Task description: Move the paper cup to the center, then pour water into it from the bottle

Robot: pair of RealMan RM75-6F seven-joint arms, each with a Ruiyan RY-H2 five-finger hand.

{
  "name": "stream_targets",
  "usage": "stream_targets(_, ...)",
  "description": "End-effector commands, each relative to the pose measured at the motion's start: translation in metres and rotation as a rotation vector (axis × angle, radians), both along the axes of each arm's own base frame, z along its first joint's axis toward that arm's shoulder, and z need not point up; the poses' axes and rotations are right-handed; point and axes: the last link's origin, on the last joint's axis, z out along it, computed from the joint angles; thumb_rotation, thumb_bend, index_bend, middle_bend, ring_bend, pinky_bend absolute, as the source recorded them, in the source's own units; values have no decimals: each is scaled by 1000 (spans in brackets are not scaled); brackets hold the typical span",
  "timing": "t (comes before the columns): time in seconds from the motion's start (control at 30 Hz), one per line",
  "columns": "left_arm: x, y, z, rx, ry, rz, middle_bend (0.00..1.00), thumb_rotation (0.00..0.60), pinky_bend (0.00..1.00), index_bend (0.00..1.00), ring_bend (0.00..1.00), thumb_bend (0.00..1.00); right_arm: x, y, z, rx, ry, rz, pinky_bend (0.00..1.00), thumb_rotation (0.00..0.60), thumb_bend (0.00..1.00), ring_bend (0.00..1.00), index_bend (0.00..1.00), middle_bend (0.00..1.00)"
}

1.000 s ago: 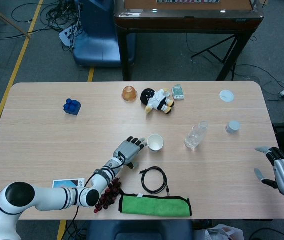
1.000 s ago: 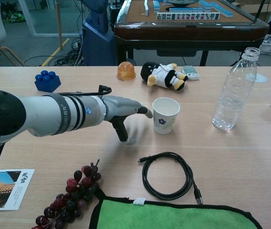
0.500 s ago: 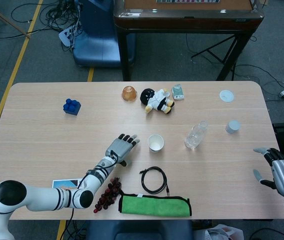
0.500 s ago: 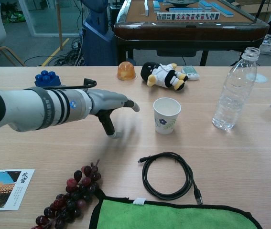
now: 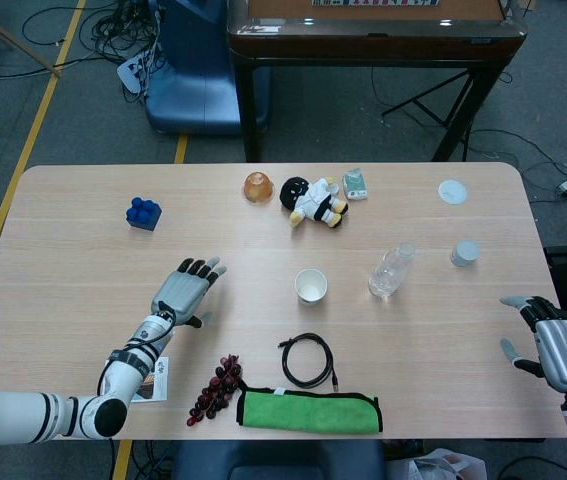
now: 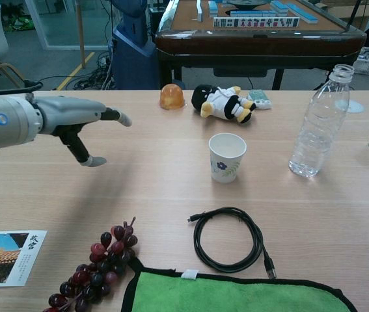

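The white paper cup [image 5: 310,286] [image 6: 226,156] stands upright and empty near the middle of the table. To its right the clear water bottle [image 5: 390,271] [image 6: 319,123] stands upright with no cap on. My left hand [image 5: 185,292] [image 6: 80,123] hovers open well to the left of the cup, fingers spread, holding nothing. My right hand [image 5: 551,347] is open over the table's right edge, far from the bottle; only the head view shows it.
A black cable coil [image 6: 229,238], green cloth [image 6: 236,293], grapes [image 6: 93,270] and a postcard [image 6: 5,258] lie along the near edge. Blue block [image 5: 144,214], orange dome [image 5: 258,187], plush toy [image 5: 314,201], a white lid [image 5: 452,191] and a small jar [image 5: 465,253] sit farther back.
My left hand has drawn away from the cup to the left, leaving the cup standing where it was. My right hand shifted slightly.
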Motion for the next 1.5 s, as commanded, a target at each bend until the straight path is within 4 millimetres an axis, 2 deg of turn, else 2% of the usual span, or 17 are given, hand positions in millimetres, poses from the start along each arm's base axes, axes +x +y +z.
stream_targets(0.03,-21,-12,23,41,-5,19,0,600,20,0,0,325,0,0,0,-5,-1,1,401,600,336,221,276,287)
stream_targets(0.33,-60,-47,69,129,-26,17,0,600,20,0,0,325,5,-8,-5,-41,-42,15,400,600,314,222,277,287)
stream_targets(0.73,-94,-87,108,286,-79,-30,0,600,21,35,0,319,17,-36,-15,-54,-73,18,400,600,183,199,277,259)
stream_targets(0.93,-117,-110,115,336,-77,2,0,600,21,47,0,318,21,-49,-26,-54,-101,21,383,600,69,174,272,221)
stream_targets(1.03,-126,-119,118,352,-77,12,0,600,21,47,0,318,22,-55,-33,-54,-123,17,343,600,19,160,192,194)
stream_targets(1.13,-131,-127,120,368,-92,21,0,600,21,48,0,318,24,-61,-38,-59,-139,12,285,600,4,129,141,159)
stream_targets(1.27,-135,-134,121,383,-116,26,0,600,21,49,0,318,27,-71,-43,-73,-171,3,235,600,0,90,123,118)
stream_targets(1.5,-140,-137,121,383,-135,28,0,600,21,50,0,318,22,-91,-53,-61,-206,-40,229,600,0,85,123,110)
